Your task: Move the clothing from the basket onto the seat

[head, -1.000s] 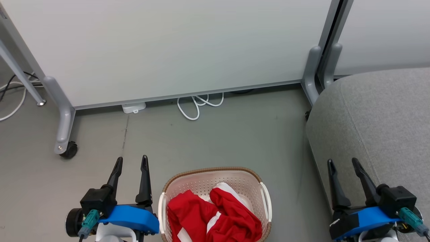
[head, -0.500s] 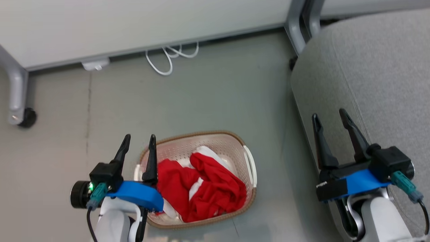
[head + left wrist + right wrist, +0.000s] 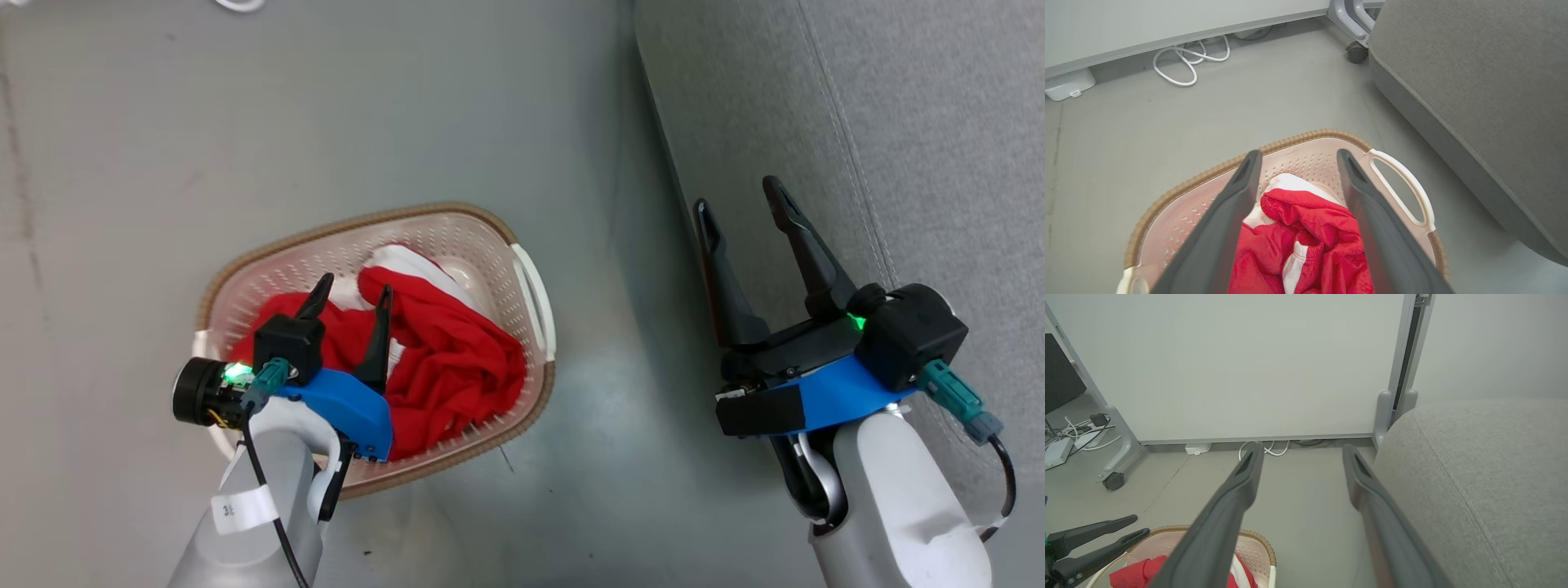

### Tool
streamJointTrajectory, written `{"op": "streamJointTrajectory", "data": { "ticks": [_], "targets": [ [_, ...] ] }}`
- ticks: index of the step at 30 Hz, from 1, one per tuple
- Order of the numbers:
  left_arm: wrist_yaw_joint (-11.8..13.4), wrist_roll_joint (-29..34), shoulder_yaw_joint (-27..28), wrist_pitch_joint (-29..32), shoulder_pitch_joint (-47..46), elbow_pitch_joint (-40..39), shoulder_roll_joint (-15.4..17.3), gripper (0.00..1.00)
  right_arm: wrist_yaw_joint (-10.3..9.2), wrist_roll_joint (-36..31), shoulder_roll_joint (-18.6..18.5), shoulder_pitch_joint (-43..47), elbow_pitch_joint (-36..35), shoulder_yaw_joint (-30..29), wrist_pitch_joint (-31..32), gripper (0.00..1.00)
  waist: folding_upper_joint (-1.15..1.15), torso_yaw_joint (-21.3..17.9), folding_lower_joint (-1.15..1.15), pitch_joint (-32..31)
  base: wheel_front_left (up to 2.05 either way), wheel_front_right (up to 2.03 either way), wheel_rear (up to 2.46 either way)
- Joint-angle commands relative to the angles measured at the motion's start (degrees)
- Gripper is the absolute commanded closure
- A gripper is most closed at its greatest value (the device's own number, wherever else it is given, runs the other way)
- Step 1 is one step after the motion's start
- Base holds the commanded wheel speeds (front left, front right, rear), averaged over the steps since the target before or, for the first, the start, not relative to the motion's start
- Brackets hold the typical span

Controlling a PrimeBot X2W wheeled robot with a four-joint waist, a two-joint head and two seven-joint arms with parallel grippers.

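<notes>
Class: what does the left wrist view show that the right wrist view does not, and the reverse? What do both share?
Left wrist view: a caster beside the seat. Right wrist view: a dark panel at the left edge, tangled cables beside it, the open left gripper from the side. Both: the basket, red clothing, the seat, a looped white cable, a white box.
</notes>
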Motion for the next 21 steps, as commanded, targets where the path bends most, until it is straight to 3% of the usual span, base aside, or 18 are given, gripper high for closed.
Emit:
{"op": "streamJointTrajectory", "data": {
  "ticks": [1,10,21],
  "targets": [
    [-0.3,0.0,-0.4,-0.3,-1.7,1.2,0.4,0.00,0.01,0.6,-0.1,-0.9,0.2,0.5,-0.5,0.00,0.00,-3.5,-0.01,4.2,0.00,0.00,0.00],
    [-0.4,0.4,-7.1,0.2,-7.9,10.8,1.5,0.00,0.01,2.1,-0.1,-3.2,-0.5,3.4,-1.2,0.00,0.00,-6.1,-0.01,10.0,0.00,0.00,0.00],
    [-0.4,-0.2,-16.7,2.8,-14.0,18.5,6.7,0.00,0.01,5.5,-0.1,-5.2,-3.3,6.7,-1.3,0.00,0.00,-9.2,-0.01,16.7,0.00,0.00,0.00]
  ]
}}
